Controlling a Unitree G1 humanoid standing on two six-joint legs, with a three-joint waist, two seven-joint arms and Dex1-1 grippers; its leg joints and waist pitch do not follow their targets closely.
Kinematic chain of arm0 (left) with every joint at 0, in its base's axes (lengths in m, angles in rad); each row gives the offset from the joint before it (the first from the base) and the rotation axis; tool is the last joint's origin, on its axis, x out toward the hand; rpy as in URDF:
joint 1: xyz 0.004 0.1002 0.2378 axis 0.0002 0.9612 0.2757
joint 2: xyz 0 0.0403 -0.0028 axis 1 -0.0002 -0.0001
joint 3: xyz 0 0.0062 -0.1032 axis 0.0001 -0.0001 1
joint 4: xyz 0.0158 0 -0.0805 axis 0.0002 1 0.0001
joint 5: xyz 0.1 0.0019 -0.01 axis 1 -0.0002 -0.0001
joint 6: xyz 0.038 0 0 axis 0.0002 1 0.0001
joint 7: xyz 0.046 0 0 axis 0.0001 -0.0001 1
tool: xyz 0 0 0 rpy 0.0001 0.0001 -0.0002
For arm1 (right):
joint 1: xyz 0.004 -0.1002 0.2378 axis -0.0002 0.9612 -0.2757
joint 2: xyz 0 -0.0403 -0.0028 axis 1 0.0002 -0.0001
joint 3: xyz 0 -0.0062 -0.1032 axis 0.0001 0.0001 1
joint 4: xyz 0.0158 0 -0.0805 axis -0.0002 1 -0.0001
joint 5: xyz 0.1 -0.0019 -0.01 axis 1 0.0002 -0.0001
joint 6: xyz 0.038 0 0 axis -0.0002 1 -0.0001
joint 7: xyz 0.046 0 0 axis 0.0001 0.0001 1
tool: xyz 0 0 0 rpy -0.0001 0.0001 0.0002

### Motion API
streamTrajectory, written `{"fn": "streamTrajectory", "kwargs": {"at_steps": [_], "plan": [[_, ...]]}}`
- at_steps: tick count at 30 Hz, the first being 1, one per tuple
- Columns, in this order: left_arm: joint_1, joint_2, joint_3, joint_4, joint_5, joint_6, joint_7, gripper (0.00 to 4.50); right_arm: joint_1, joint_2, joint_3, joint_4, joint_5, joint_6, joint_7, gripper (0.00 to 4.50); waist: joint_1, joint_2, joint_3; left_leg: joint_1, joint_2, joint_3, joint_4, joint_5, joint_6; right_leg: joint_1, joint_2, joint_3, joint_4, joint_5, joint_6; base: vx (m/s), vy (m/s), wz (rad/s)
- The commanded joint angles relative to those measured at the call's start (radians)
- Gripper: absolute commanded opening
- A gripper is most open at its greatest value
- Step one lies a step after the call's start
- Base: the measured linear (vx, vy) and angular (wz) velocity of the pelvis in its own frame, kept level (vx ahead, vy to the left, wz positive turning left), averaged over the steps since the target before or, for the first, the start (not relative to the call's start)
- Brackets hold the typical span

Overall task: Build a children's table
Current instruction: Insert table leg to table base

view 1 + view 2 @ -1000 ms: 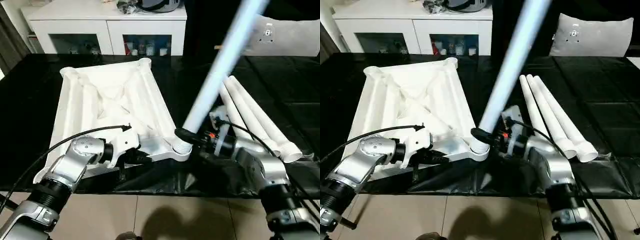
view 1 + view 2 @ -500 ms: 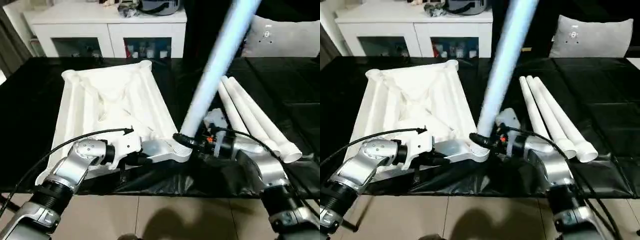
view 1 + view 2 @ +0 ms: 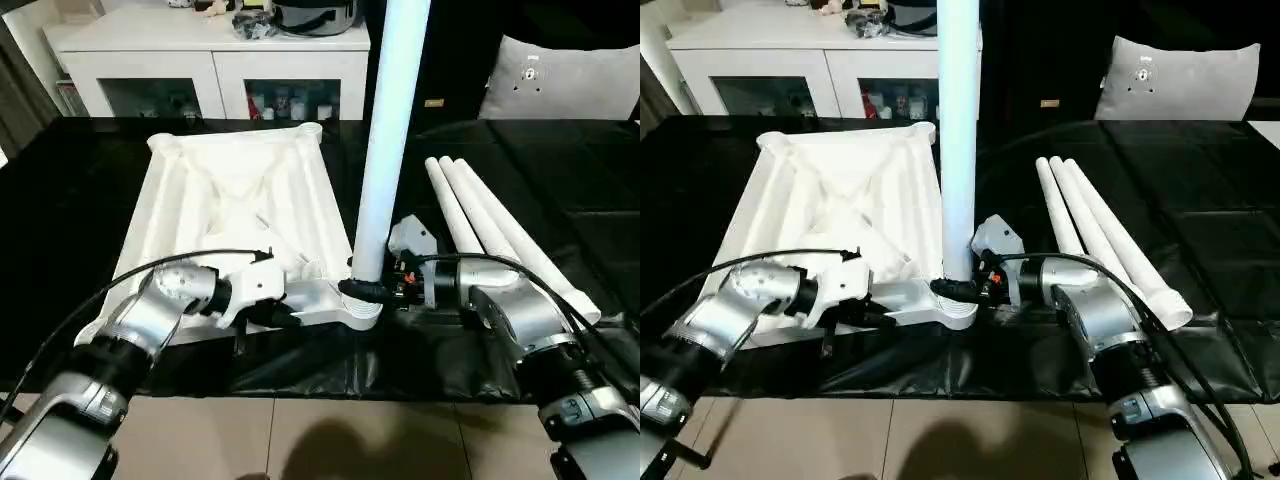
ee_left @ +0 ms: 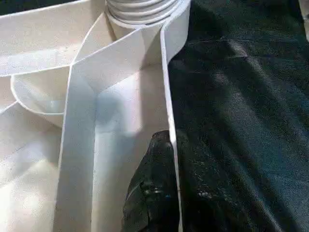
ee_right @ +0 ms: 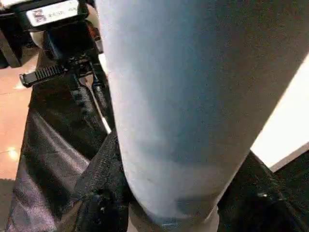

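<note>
Since a second ago the held leg (image 3: 388, 150) has swung from a slant toward the right to standing upright, its base in the near right corner socket (image 3: 362, 305) of the tabletop (image 3: 235, 215). The tabletop lies ribbed side up on the left part of the black counter (image 3: 560, 170), as before.

There is one tabletop and four legs: one upright, and three spare legs (image 3: 490, 235) lying side by side on the counter to the right, where they lay earlier.

The left tool (image 3: 278, 313) is clamped on the tabletop's near edge, beside the socket. The left wrist view shows what the head views do not: one black finger (image 4: 152, 193) inside the thin rim wall. The right tool (image 3: 958, 288) is closed around the upright leg's base; its wrist view shows black fingers (image 5: 104, 193) hugging both sides.
</note>
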State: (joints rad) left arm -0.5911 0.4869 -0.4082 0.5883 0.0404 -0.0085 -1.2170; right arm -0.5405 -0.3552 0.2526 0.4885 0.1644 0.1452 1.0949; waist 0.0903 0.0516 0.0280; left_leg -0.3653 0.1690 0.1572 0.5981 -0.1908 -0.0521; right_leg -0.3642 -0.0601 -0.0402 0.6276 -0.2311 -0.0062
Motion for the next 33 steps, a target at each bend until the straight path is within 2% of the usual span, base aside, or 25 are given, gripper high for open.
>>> {"fn": "streamTrajectory", "kwargs": {"at_steps": [1,4,7,8,9,10,11,12,13,14,15,16,17,18,20,22,23,25,28,29,30,31,33], "plan": [[-0.037,-0.014,-0.009,-0.004,0.004,-0.029,-0.012,0.0,0.053,0.007,0.099,0.098,-0.085,0.035,0.008,1.91,-0.003,0.004,-0.035,0.012,0.062,-0.02,-0.092,-0.322,-0.012,0.02,-0.089,0.048,-0.088,-0.219,-0.231,0.0,0.0,0.0],[-0.031,-0.008,-0.003,-0.006,-0.005,-0.014,-0.018,0.0,0.056,0.021,0.078,0.105,-0.077,0.032,-0.025,1.91,-0.005,0.002,-0.033,0.014,0.063,-0.021,-0.095,-0.347,-0.018,0.018,-0.091,0.049,-0.093,-0.258,-0.223,0.0,0.0,0.0],[0.001,-0.005,0.017,-0.039,-0.027,0.022,-0.017,0.0,0.053,0.047,0.044,0.126,-0.084,0.031,-0.12,1.91,-0.008,0.005,-0.03,0.015,0.064,-0.022,-0.099,-0.364,-0.028,0.014,-0.093,0.051,-0.096,-0.301,-0.213,0.0,0.0,0.0],[0.051,-0.009,0.046,-0.096,-0.053,0.086,0.021,0.0,0.049,0.073,0.008,0.14,-0.089,0.041,-0.224,1.91,-0.01,0.001,-0.027,0.014,0.063,-0.023,-0.102,-0.379,-0.031,0.013,-0.093,0.051,-0.1,-0.335,-0.204,0.0,0.0,0.0],[0.084,-0.014,0.066,-0.136,-0.067,0.127,0.05,0.0,0.046,0.09,-0.013,0.147,-0.093,0.05,-0.289,1.91,-0.014,-0.001,-0.027,0.011,0.066,-0.025,-0.105,-0.379,-0.041,0.015,-0.096,0.052,-0.094,-0.336,-0.205,0.0,0.0,0.0],[0.141,-0.028,0.098,-0.207,-0.086,0.2,0.111,0.0,0.038,0.116,-0.04,0.153,-0.105,0.065,-0.39,1.91,-0.026,-0.004,-0.022,0.002,0.062,-0.03,-0.113,-0.393,-0.047,0.019,-0.094,0.046,-0.097,-0.385,-0.188,0.0,0.0,0.0],[0.146,-0.029,0.101,-0.214,-0.087,0.207,0.118,0.0,0.038,0.118,-0.042,0.153,-0.106,0.066,-0.4,1.91,-0.029,0.0,-0.025,0.006,0.065,-0.032,-0.114,-0.4,-0.057,0.016,-0.095,0.046,-0.094,-0.398,-0.182,0.0,0.0,0.0],[0.187,-0.056,0.123,-0.283,-0.096,0.282,0.182,0.0,0.02,0.147,-0.069,0.168,-0.107,0.104,-0.491,1.91,-0.043,-0.011,-0.025,0.015,0.062,-0.029,-0.108,-0.414,-0.052,0.006,-0.093,0.051,-0.104,-0.436,-0.177,0.0,0.0,0.0],[0.191,-0.059,0.126,-0.292,-0.097,0.291,0.19,0.0,0.017,0.151,-0.073,0.171,-0.107,0.108,-0.503,1.91,-0.049,-0.008,-0.023,0.013,0.062,-0.029,-0.109,-0.412,-0.053,0.006,-0.092,0.052,-0.101,-0.428,-0.182,0.0,0.0,0.0],[0.208,-0.082,0.135,-0.332,-0.097,0.336,0.233,0.0,0.002,0.171,-0.092,0.189,-0.104,0.126,-0.562,1.91,-0.05,-0.008,-0.023,0.016,0.06,-0.025,-0.106,-0.41,-0.046,0.001,-0.088,0.053,-0.107,-0.435,-0.178,0.0,0.0,0.0],[0.228,-0.125,0.138,-0.399,-0.085,0.397,0.299,0.0,-0.03,0.206,-0.119,0.234,-0.101,0.138,-0.658,1.91,-0.055,-0.011,-0.023,0.015,0.061,-0.026,-0.106,-0.407,-0.046,0.001,-0.09,0.054,-0.106,-0.428,-0.184,0.0,0.0,0.0],[0.231,-0.138,0.137,-0.416,-0.079,0.412,0.314,0.0,-0.039,0.216,-0.125,0.248,-0.101,0.137,-0.682,1.91,-0.059,-0.016,-0.02,0.009,0.056,-0.026,-0.107,-0.401,-0.042,0.003,-0.087,0.051,-0.106,-0.447,-0.179,0.0,0.0,0.0],[0.229,-0.159,0.124,-0.432,-0.057,0.424,0.336,0.0,-0.059,0.23,-0.132,0.282,-0.101,0.131,-0.722,1.91,-0.056,-0.02,-0.023,0.017,0.056,-0.022,-0.101,-0.39,-0.032,-0.003,-0.091,0.055,-0.113,-0.465,-0.17,0.0,0.0,0.0],[0.226,-0.184,0.103,-0.459,-0.029,0.444,0.36,0.0,-0.086,0.248,-0.141,0.328,-0.102,0.12,-0.776,1.91,-0.056,-0.022,-0.023,0.011,0.056,-0.021,-0.102,-0.366,-0.027,0.0,-0.089,0.055,-0.115,-0.454,-0.163,0.0,0.0,0.0],[0.223,-0.197,0.091,-0.467,-0.018,0.45,0.368,0.0,-0.103,0.258,-0.147,0.354,-0.102,0.112,-0.805,1.91,-0.053,-0.018,-0.025,0.011,0.056,-0.019,-0.104,-0.345,-0.023,0.001,-0.086,0.054,-0.113,-0.408,-0.163,0.0,0.0,0.0],[0.222,-0.204,0.073,-0.487,-0.009,0.473,0.388,0.0,-0.126,0.28,-0.166,0.384,-0.089,0.115,-0.845,1.91,-0.056,-0.023,-0.028,0.007,0.057,-0.017,-0.106,-0.317,-0.023,0.007,-0.081,0.053,-0.106,-0.322,-0.174,0.0,0.0,0.0],[0.223,-0.202,0.071,-0.489,-0.005,0.478,0.393,0.0,-0.129,0.283,-0.167,0.387,-0.089,0.117,-0.851,1.91,-0.055,-0.02,-0.031,0.004,0.056,-0.016,-0.106,-0.291,-0.02,0.01,-0.079,0.052,-0.1,-0.263,-0.184,0.0,0.0,0.0],[0.221,-0.186,0.07,-0.475,0.015,0.464,0.4,0.0,-0.128,0.281,-0.16,0.383,-0.097,0.113,-0.848,1.91,-0.055,-0.021,-0.034,0.005,0.057,-0.011,-0.103,-0.252,-0.009,0.013,-0.078,0.05,-0.098,-0.174,-0.197,0.0,0.0,0.0],[0.228,-0.173,0.07,-0.492,0.025,0.483,0.418,0.0,-0.133,0.289,-0.159,0.393,-0.098,0.102,-0.836,1.91,-0.056,-0.024,-0.033,0.006,0.058,-0.009,-0.104,-0.251,-0.007,0.015,-0.078,0.049,-0.096,-0.152,-0.206,0.0,0.0,0.0],[0.23,-0.174,0.072,-0.497,0.028,0.49,0.422,0.0,-0.136,0.291,-0.16,0.401,-0.098,0.098,-0.843,2.26,-0.057,-0.024,-0.031,0.006,0.057,-0.009,-0.104,-0.263,-0.009,0.014,-0.078,0.049,-0.098,-0.169,-0.209,0.0,0.0,0.0],[0.232,-0.176,0.074,-0.5,0.029,0.494,0.423,0.0,-0.137,0.292,-0.163,0.405,-0.091,0.096,-0.839,2.26,-0.058,-0.023,-0.029,0.008,0.058,-0.009,-0.105,-0.276,-0.012,0.012,-0.078,0.05,-0.101,-0.187,-0.208,0.0,0.0,0.0],[0.234,-0.178,0.077,-0.499,0.031,0.495,0.425,0.0,-0.139,0.292,-0.165,0.412,-0.089,0.09,-0.843,2.47,-0.06,-0.024,-0.028,0.01,0.058,-0.009,-0.106,-0.303,-0.02,0.011,-0.079,0.051,-0.105,-0.23,-0.201,0.0,0.0,0.0],[0.235,-0.179,0.077,-0.5,0.032,0.497,0.427,0.0,-0.142,0.293,-0.168,0.421,-0.088,0.084,-0.846,2.63,-0.059,-0.023,-0.03,0.015,0.06,-0.009,-0.106,-0.312,-0.026,0.008,-0.08,0.052,-0.106,-0.238,-0.203,0.0,0.0,0.0]]}}
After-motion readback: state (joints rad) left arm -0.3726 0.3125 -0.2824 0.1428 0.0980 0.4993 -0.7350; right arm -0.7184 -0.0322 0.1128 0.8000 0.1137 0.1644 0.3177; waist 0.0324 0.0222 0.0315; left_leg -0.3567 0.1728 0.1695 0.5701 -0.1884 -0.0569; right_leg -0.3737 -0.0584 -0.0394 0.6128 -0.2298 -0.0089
